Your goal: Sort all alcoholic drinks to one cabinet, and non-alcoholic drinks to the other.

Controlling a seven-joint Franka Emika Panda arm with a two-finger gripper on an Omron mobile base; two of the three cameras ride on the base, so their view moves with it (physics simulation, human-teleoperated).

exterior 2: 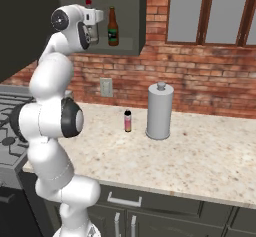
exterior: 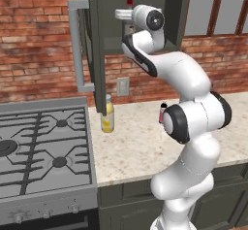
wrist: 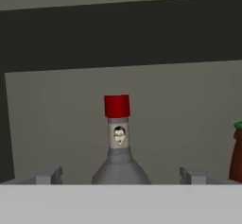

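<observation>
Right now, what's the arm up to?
The arm has its gripper up inside the open wall cabinet, jaws wide, either side of the grey red-capped bottle without gripping it. The brown beer bottle stands beside it in the same cabinet. The yellow bottle and the small pink bottle sit on the counter, not yet sorted.

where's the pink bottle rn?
The pink bottle stands upright on the counter, just left of the grey canister in the right base view, below the open cabinet.
</observation>
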